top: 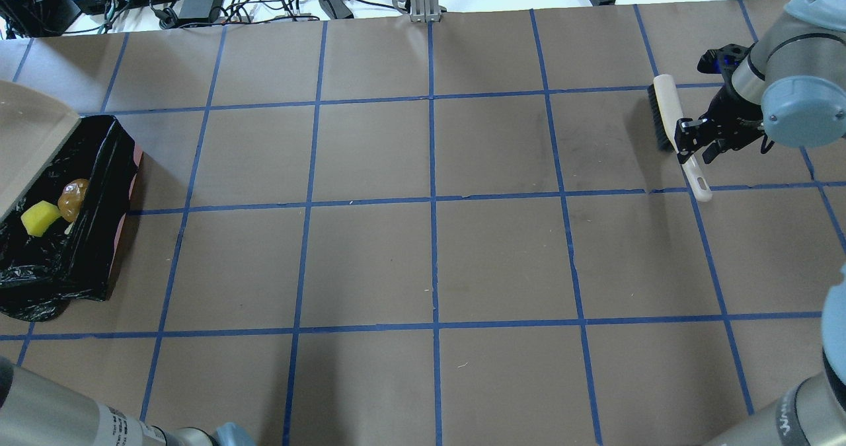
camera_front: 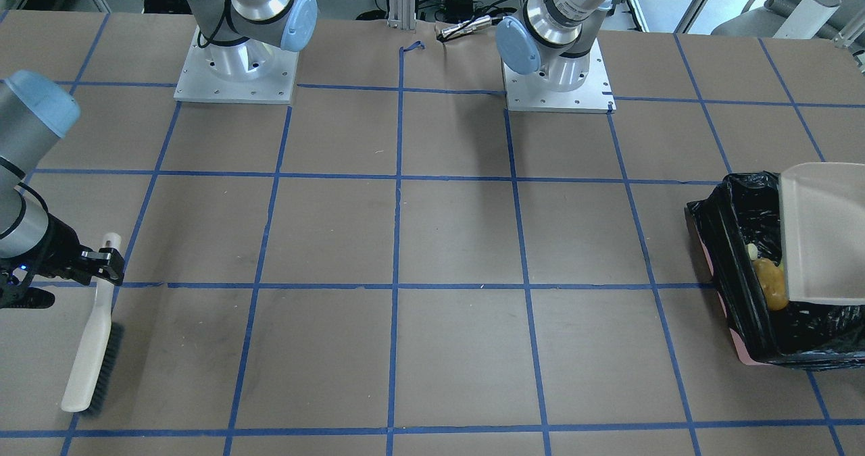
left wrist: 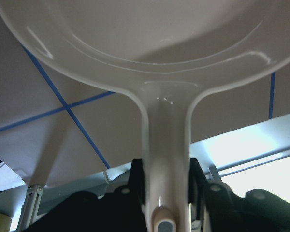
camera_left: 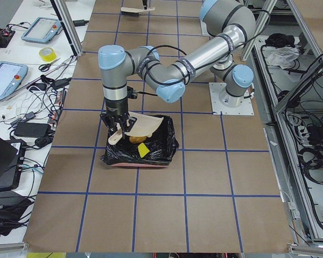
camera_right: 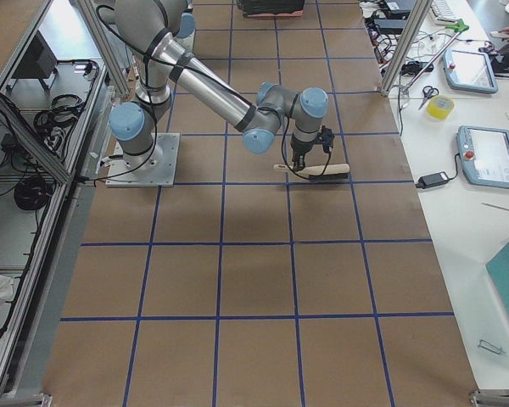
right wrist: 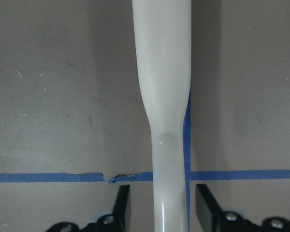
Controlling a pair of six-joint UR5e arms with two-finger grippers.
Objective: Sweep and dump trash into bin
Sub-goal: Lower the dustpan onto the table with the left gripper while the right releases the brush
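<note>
Left gripper [left wrist: 166, 193] tips dustpan [camera_front: 821, 233] over bin [top: 99, 234], seemingly emptied.

This is a robotics lab: 2 industrial arms are bolted by metal base plates [camera_front: 235, 71] onto a table [top: 429, 261] covered in brown paper and marked into squares with blue tape. Along the table's far side from the bases, white benches carry teach pendants [camera_left: 42, 29], a roll of yellow tape [camera_left: 46, 53], scissors [camera_left: 46, 66] and tangled cables. Aluminium framing posts [camera_right: 400, 47] stand at the table's edges, with more cabling behind the bases.
</note>
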